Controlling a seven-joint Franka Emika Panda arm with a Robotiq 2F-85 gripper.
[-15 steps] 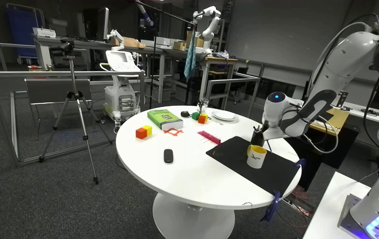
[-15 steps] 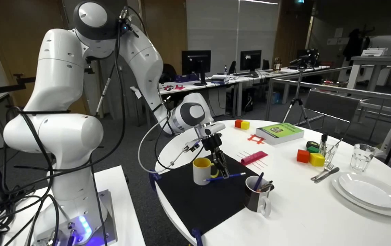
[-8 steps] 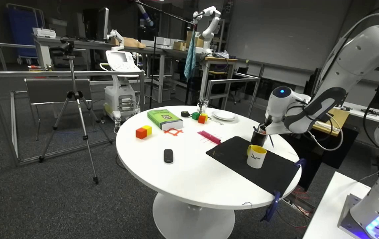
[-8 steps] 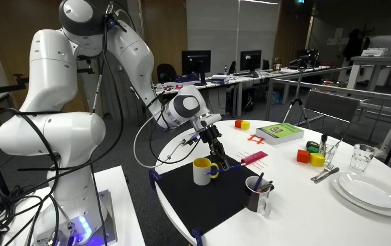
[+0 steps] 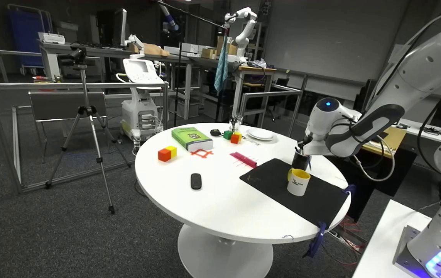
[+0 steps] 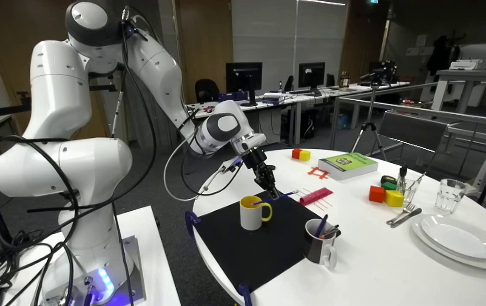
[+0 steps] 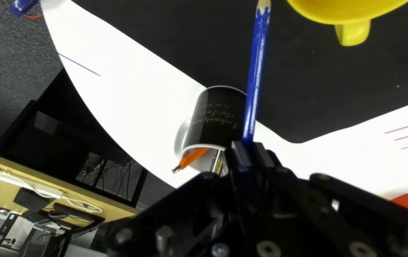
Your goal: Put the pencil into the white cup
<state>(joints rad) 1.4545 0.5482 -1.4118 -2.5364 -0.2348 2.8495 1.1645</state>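
Where the white table (image 6: 379, 276) bears a black mat (image 6: 260, 255), the white cup (image 6: 251, 216) stands upright — the gripper (image 7: 250, 145), clenched on the pencil (image 7: 255, 76), hangs near it.

In the wrist view the cup lies ahead of the gripper and to the right, so the coming move likely needs a sideways shift, then a steeper tilt. The pencil runs straight out ahead; its shaft (image 6: 286, 195), in an exterior view, slants nearer level than upright. Its sharpened tip (image 7: 263, 5) leads — beside the cup's rim in the wrist view, mat showing between; height is hard to tell.
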